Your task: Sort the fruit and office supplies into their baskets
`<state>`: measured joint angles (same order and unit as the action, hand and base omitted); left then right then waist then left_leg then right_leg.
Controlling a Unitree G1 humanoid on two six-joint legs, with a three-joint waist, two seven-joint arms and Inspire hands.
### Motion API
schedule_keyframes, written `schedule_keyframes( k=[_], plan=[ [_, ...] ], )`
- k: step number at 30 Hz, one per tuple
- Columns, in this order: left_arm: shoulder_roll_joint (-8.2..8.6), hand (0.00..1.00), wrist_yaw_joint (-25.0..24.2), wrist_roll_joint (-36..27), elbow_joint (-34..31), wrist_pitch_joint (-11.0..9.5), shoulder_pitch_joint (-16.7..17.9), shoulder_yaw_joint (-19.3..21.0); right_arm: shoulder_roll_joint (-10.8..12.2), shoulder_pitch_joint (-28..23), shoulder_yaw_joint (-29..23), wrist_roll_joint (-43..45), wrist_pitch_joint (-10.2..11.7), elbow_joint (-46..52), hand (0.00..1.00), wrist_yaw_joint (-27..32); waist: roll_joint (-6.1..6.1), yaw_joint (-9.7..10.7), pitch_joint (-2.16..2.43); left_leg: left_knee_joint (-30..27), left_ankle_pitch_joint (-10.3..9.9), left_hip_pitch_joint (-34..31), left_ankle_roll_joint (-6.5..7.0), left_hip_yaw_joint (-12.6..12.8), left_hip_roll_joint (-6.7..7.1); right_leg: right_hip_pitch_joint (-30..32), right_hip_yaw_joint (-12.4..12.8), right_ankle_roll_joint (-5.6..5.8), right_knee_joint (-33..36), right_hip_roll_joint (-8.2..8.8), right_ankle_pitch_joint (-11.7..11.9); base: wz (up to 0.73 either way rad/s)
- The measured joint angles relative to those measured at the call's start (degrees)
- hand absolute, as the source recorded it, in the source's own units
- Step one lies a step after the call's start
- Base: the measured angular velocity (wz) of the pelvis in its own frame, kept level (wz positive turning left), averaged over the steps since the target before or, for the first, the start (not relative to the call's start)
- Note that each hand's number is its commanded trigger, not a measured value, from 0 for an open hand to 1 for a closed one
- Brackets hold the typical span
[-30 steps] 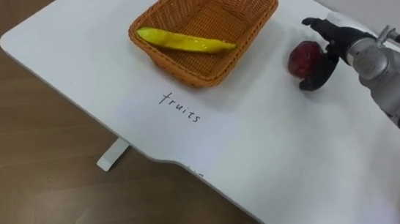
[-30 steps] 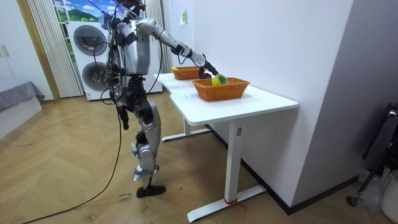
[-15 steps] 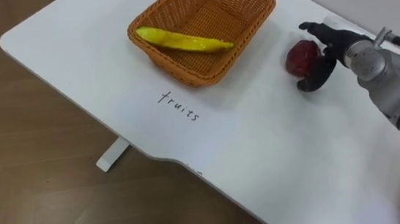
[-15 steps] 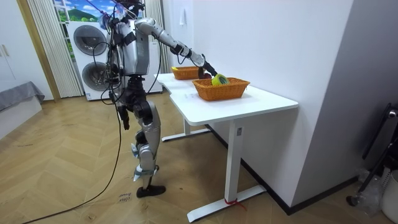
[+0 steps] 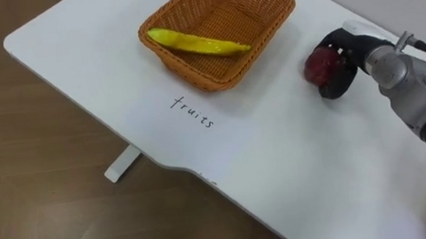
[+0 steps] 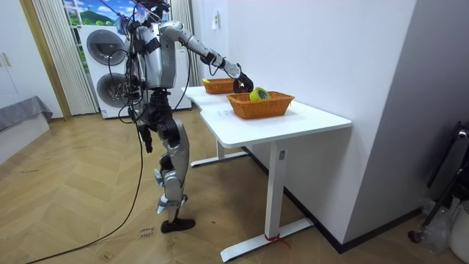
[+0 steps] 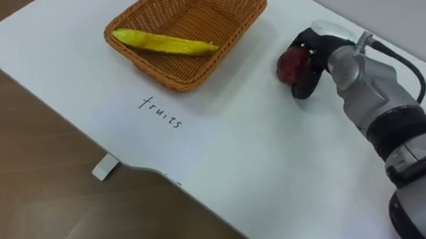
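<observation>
Right hand (image 5: 348,59) has closed from open to a curled grip on the red fruit (image 5: 319,65), which rests on the table (image 5: 279,152), leaving one banana (image 5: 199,43) sorted in the wicker basket (image 5: 192,65)

My right arm reaches forward, wrist slightly bent inward, right hand (image 5: 346,63) curled round the apple (image 5: 320,64), fingers and thumb at its sides. My left hand (image 6: 144,138) hangs by my hip.
</observation>
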<state>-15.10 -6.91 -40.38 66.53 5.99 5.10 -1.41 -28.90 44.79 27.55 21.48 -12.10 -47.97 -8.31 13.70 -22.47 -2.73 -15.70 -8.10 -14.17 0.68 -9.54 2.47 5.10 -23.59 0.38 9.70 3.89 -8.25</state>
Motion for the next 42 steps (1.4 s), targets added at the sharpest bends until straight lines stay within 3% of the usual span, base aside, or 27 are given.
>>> schedule_keyframes(
  k=[20,29,38,42],
  plan=[
    [-0.01,0.00,-0.29,0.05,2.18,-0.12,-0.25,0.11,-0.19,-0.21,0.00,0.04,0.83,0.13,1.00,-0.28,-0.14,0.01,-0.04,0.10,0.01,0.10,-0.01,0.16,-0.04,-0.01,0.11,0.00,0.01,0.01,0.00,0.00],
    [-0.11,0.00,-0.29,0.01,2.07,-0.18,-0.25,0.08,-1.10,-0.49,-0.02,-6.52,1.59,0.14,1.00,-0.36,-0.07,0.68,0.04,0.31,0.01,0.29,0.00,0.27,-0.04,-0.15,0.08,0.00,0.02,0.04,0.00,0.00],
    [-1.10,0.00,0.02,0.02,2.07,-0.35,0.67,0.22,-1.25,-1.67,-0.19,-9.24,2.43,0.85,1.00,-0.16,0.13,2.54,0.52,0.30,0.02,0.71,0.01,0.31,0.02,-0.73,-0.10,0.01,0.06,0.14,0.00,0.00],
    [-0.89,0.00,0.01,-0.54,2.05,-1.01,1.63,0.81,-1.41,-2.91,-0.19,-10.38,2.55,6.25,1.00,-2.66,-0.37,4.99,0.97,0.41,0.00,1.81,0.03,0.57,-0.05,-1.70,0.07,0.02,0.07,0.17,-0.01,-0.03]
  ],
)
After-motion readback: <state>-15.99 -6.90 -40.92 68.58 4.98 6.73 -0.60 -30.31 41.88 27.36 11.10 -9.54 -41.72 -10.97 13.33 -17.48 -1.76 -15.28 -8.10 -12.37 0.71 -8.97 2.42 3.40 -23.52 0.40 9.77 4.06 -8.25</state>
